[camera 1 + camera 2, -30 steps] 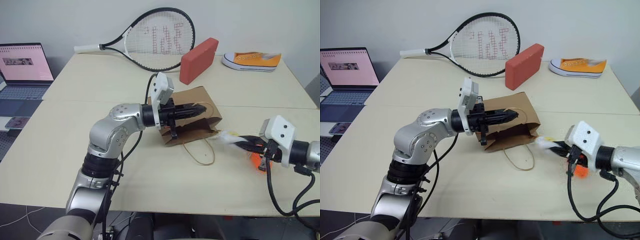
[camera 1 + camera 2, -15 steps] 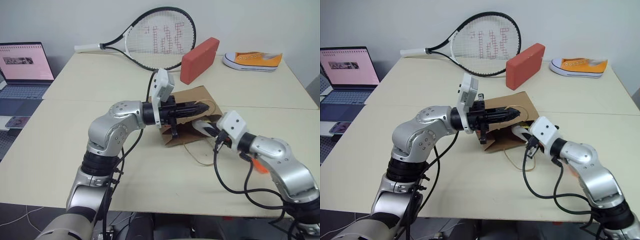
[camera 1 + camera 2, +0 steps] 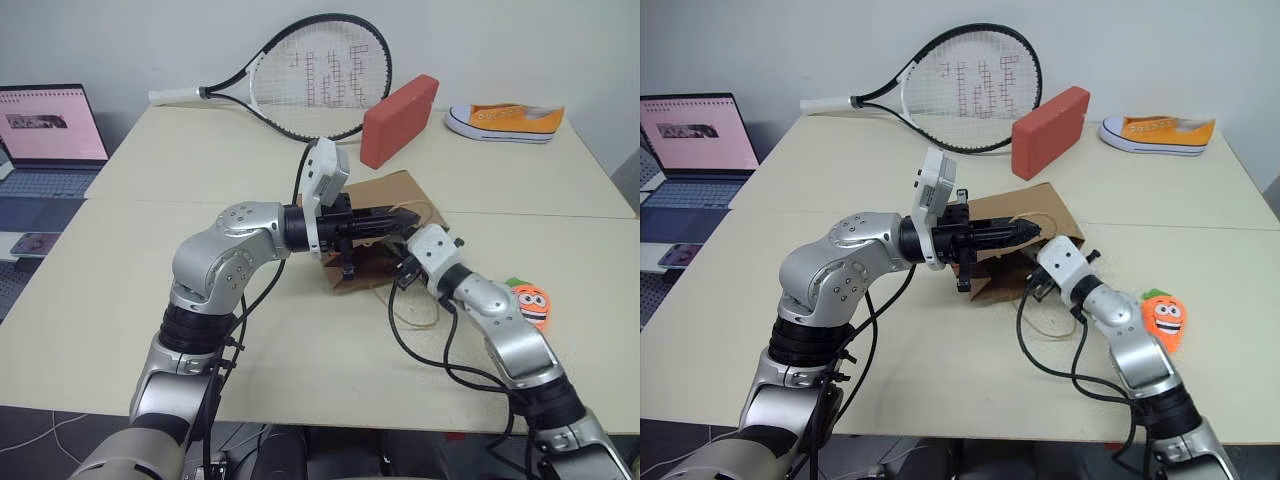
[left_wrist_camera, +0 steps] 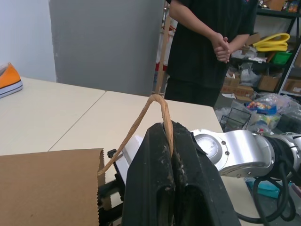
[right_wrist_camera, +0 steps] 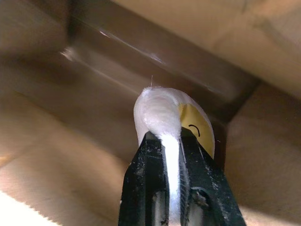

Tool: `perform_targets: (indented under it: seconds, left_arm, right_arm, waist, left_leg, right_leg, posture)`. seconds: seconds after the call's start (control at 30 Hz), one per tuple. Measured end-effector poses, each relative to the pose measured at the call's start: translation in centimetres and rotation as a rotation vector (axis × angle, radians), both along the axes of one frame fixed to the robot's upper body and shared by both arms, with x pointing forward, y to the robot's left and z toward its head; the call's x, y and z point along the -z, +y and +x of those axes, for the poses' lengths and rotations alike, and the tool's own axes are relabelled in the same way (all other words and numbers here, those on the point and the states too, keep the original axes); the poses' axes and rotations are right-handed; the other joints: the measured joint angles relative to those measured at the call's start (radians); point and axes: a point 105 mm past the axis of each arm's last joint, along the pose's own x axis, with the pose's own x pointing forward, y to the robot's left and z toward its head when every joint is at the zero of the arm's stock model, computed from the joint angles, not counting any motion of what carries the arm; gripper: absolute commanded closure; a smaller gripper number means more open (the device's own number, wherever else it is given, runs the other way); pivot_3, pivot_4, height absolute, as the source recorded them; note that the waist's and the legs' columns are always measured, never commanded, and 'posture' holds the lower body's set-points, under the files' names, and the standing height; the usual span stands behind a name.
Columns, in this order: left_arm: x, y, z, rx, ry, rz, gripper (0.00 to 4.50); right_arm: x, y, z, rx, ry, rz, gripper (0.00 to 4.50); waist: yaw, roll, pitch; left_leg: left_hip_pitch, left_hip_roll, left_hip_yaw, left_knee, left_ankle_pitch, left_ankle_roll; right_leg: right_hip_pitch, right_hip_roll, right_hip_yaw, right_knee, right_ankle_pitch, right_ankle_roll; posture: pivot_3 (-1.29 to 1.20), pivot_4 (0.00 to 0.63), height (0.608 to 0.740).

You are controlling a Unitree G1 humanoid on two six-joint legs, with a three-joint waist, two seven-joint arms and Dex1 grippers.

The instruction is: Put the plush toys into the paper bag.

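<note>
The brown paper bag (image 3: 398, 196) lies on its side on the table, mouth facing me. My left gripper (image 4: 168, 129) is shut on the bag's upper twisted handle (image 4: 139, 123) and holds the mouth up. The right gripper (image 5: 170, 139) reaches inside the bag, its fingers pinched on the white egg plush (image 5: 157, 110) with the yellow smiling face. From the head views the bag wall hides those fingers and I see just the right wrist (image 3: 432, 252) at the mouth. An orange carrot plush (image 3: 530, 301) lies on the table to the right of that arm.
The bag's other handle loop (image 3: 416, 310) trails on the table under my right forearm. A tennis racket (image 3: 310, 80), a red brick block (image 3: 398, 120) and an orange sneaker (image 3: 505, 122) lie at the back. A laptop (image 3: 50, 130) is at far left. A person (image 4: 211, 42) stands beyond the table.
My right arm swung in from the right with the egg plush and pushed it into the bag's mouth. The carrot plush it was covering now lies in plain sight. The left gripper stayed put.
</note>
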Motion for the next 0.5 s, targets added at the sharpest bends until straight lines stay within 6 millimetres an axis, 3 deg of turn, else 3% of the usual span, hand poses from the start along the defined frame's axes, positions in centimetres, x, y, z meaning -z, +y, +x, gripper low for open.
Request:
perform_targets:
  seconds: [0.3,0.5]
  left_arm:
    - [0.1,0.0,0.1,-0.009,0.005,0.003,4.50]
    - [0.3,-0.3,0.2,-0.017,0.011,0.005,4.50]
  right_arm:
    - [0.1,0.0,0.4,-0.013,-0.056,-0.055,0.06]
    - [-0.4,0.4,-1.5,-0.104,0.011,-0.039,0.02]
  waist:
    - [0.000,0.000,0.000]
    - [0.000,0.000,0.000]
  left_leg:
    - [0.000,0.000,0.000,0.000,0.000,0.000]
    - [0.000,0.000,-0.001,-0.001,0.000,0.000]
  right_leg:
    - [0.000,0.000,0.000,0.000,0.000,0.000]
    - [0.000,0.000,0.000,0.000,0.000,0.000]
  posture:
    - [0.00,0.150,0.740]
    - [0.00,0.150,0.740]
